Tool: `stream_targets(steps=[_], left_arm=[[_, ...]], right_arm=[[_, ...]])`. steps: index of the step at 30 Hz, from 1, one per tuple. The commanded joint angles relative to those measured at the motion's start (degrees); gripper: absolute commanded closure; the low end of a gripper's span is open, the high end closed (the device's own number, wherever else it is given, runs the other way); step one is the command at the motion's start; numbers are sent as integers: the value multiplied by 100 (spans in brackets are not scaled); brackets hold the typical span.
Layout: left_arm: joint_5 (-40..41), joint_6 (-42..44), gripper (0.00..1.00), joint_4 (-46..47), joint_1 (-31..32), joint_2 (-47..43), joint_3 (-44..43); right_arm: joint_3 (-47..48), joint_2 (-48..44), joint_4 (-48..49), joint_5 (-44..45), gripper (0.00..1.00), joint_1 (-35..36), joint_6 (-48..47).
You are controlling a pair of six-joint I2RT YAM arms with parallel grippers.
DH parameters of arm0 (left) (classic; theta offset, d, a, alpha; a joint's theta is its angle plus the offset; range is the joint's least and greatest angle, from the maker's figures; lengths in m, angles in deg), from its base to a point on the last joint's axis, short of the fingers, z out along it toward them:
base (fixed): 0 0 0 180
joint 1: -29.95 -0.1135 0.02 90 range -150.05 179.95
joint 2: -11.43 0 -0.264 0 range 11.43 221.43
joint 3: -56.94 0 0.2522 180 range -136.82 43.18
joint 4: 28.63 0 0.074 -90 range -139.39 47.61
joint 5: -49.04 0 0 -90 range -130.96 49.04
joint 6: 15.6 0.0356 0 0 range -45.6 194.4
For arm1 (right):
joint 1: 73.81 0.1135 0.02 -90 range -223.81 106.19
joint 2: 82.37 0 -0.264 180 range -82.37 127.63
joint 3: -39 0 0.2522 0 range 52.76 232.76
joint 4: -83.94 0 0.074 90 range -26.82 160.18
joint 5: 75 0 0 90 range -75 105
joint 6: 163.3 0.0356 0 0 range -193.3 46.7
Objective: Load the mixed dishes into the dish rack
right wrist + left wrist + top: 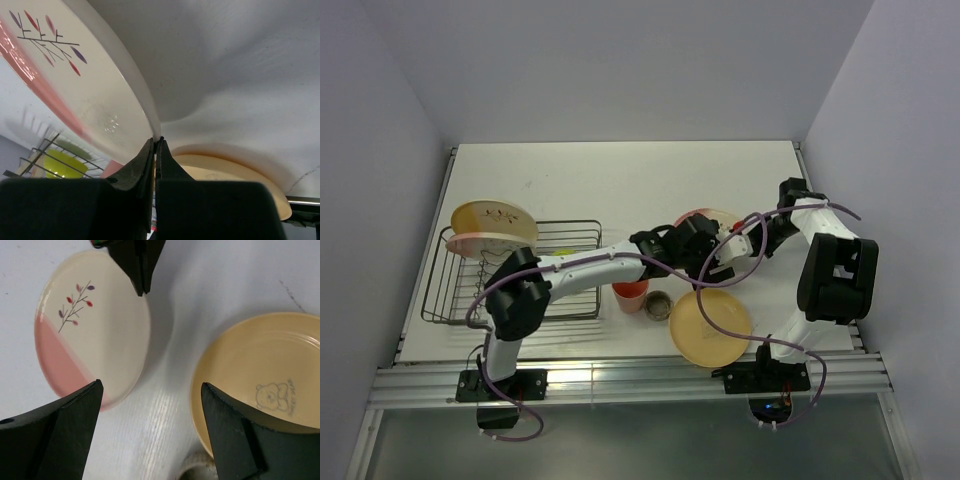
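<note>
Seen from overhead, the cream-and-pink plate (710,214) is mostly buried under the two wrists, and only an arc of its rim shows past them. Up close, the left claw (150,385) hangs over it with fingers spread wide and nothing between them. The plate, with its sprig drawing, lies ahead and to the left of that gap, its near edge cut off behind the left finger. The right claw (156,141) is closed tight with its tips right at the plate's rim, but I cannot tell whether they pinch the rim or only press against it. Its own camera gives a foreshortened view of the plate that runs out of frame. To the right of the left claw sits a yellow plate (260,365) with a small bear drawing, partly covered by the right finger and clipped by the frame edge. Just below the gap a sliver of a grey-brown cup (192,467) peeks in. A pink cup (630,295) stands beside that cup on the bench (620,180). The dish rack (570,230) is well behind the left claw, beside that arm's elbow. It holds plates (495,228) and a yellow-green bowl (60,165) half seen through the wires.
</note>
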Motion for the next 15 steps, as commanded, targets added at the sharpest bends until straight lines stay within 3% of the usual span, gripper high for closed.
stream_targets(steps=[1,6,15], left_arm=[[425,295,14,493,171,411,-146],[424,234,14,695,215,666,-41],[1636,322,14,995,215,1456,-259]], right_arm=[[345,-43,-231,-477,100,-22,-15],[423,-60,-275,-706,100,-31,47],[397,-183,-354,-908,100,-84,30]])
